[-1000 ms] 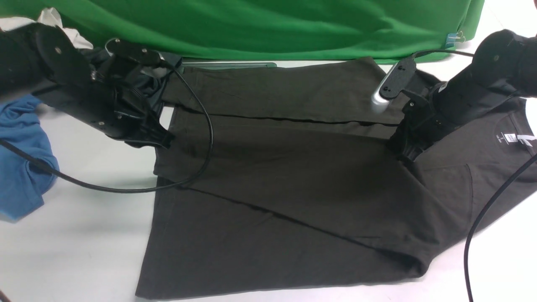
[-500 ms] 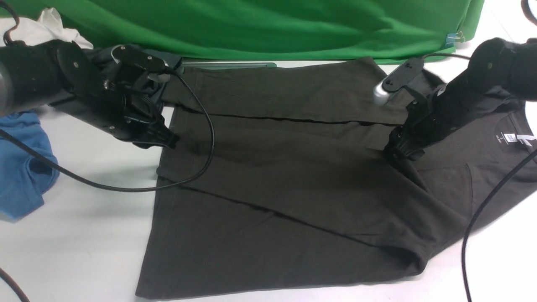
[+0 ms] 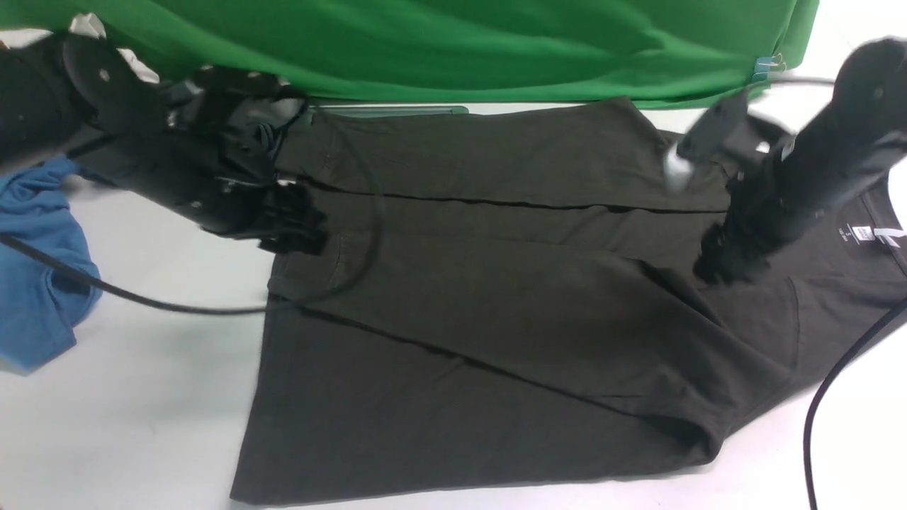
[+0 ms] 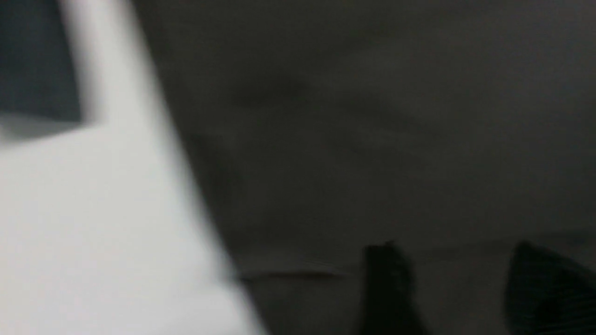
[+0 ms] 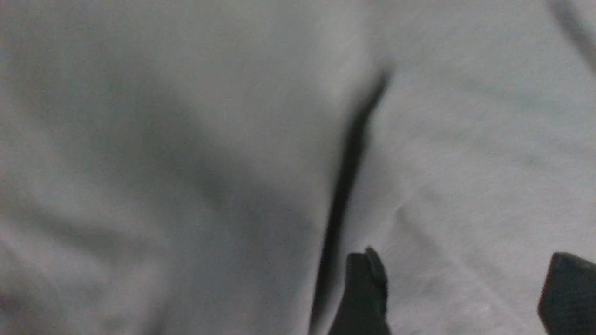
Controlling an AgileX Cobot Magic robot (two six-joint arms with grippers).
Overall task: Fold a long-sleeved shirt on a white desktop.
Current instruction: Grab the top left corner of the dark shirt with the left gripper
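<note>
Left gripper (image 3: 297,232) at nine o'clock and right gripper (image 3: 724,265) at three have just spread, releasing the shirt (image 3: 496,319), so this fold looks done.

This is a robotics lab set up for recording. A green cloth backdrop (image 3: 453,42) hangs behind a plain white surface (image 3: 142,397), pinned by a blue binder clip (image 3: 762,68). A black left arm (image 3: 106,142) and right arm (image 3: 843,149) reach in, trailing a loose cable (image 3: 807,453). A spare blue shirt (image 3: 35,276) lies heaped aside.
</note>
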